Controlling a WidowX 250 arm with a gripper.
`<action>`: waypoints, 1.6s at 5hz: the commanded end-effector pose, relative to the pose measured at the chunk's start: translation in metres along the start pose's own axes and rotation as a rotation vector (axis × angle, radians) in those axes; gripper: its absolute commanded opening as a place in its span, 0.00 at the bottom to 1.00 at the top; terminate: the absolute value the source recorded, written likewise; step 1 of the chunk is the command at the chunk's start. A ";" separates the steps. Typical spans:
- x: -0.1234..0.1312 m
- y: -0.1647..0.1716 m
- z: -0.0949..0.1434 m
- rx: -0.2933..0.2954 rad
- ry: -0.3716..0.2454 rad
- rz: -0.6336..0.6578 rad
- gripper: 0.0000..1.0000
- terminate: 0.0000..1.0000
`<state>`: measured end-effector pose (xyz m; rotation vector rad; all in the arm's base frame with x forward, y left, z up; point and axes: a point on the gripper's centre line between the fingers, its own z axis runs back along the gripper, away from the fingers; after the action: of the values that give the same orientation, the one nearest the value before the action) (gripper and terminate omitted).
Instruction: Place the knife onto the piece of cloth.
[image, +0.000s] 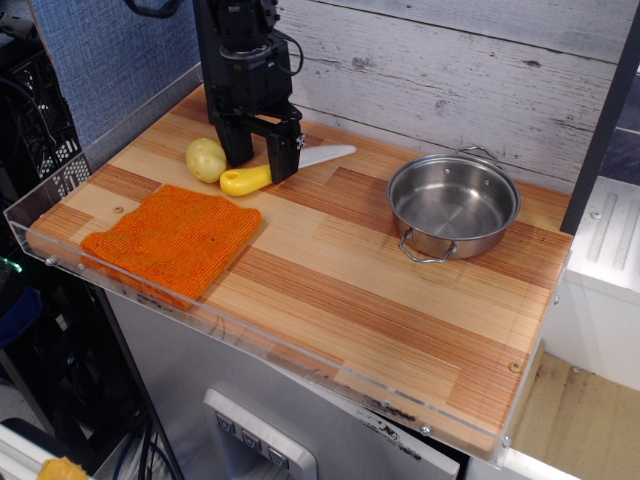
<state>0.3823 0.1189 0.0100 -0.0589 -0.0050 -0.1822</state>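
Note:
The knife lies flat on the wooden board, its yellow handle pointing front-left and its white blade pointing right. My black gripper is open and low over the knife, one finger behind the handle and one at the joint of handle and blade. The orange knitted cloth lies flat at the front left of the board, just in front of the knife's handle, with nothing on it.
A yellowish potato sits just left of the gripper, close to the knife's handle. A steel pot with two handles stands at the right. A clear plastic rim edges the board. A plank wall rises behind.

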 end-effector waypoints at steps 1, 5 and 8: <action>0.005 -0.007 -0.010 0.011 0.012 -0.019 0.00 0.00; 0.006 -0.012 0.049 0.020 -0.161 0.061 0.00 0.00; -0.077 -0.020 0.069 0.024 -0.139 0.312 0.00 0.00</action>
<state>0.2969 0.1177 0.0592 -0.0676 -0.0751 0.1357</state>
